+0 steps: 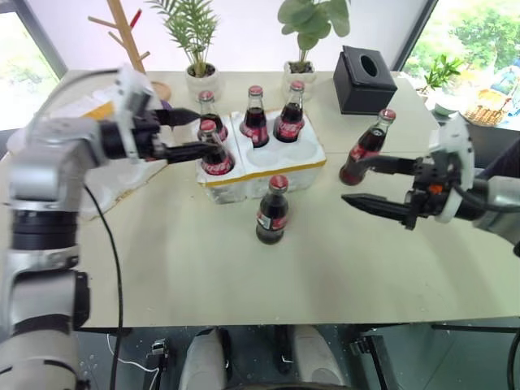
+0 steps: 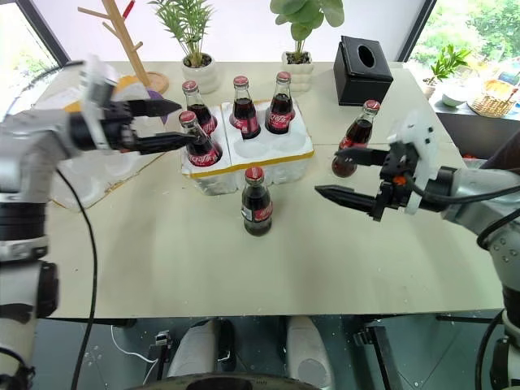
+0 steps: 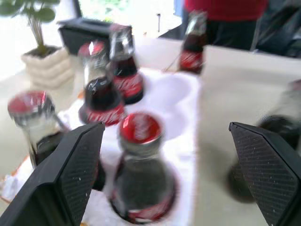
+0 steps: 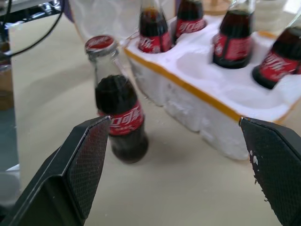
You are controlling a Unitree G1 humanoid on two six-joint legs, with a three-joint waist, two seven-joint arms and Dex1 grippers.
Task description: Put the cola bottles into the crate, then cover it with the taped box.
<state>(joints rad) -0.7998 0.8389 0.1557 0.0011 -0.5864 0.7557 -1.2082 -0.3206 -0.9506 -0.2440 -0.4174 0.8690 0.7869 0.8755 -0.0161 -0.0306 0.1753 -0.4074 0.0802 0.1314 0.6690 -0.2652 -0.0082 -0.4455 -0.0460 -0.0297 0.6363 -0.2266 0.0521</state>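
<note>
- The crate (image 2: 244, 154) is seen near the middle of the table (image 2: 244, 260), with its yellow tape band along the near side.
- Four cola bottles are seated upright in the crate's wells: two at the left end (image 2: 201, 140) (image 2: 196, 106), and two in the far row (image 2: 242, 106) (image 2: 280, 103).
- Two wells are seen unfilled, both in the near row toward the right end.
- A fifth cola bottle (image 2: 256, 201) is standing upright on the table just in front of the crate, apart from it.
- A sixth cola bottle (image 2: 355, 138) is standing on the table to the right of the crate, near the black tissue box (image 2: 362, 71).
- The left gripper (image 2: 171, 123) is held at the crate's left end with its fingers spread wide; the near-left bottle's neck sits at the fingertips, and nothing is gripped.
- In the left wrist view, that bottle's red cap (image 3: 140, 128) is seen between the two parted fingers (image 3: 82, 162), clear of both.
- The right gripper (image 2: 345, 172) is held over the table right of the crate, fingers spread wide and empty, pointing toward the fifth bottle.
- The taped box (image 2: 93, 175) is partly visible behind the left arm at the table's left side; its details cannot be made out.
- Two potted plants (image 2: 195, 45) are standing at the far edge.
</note>
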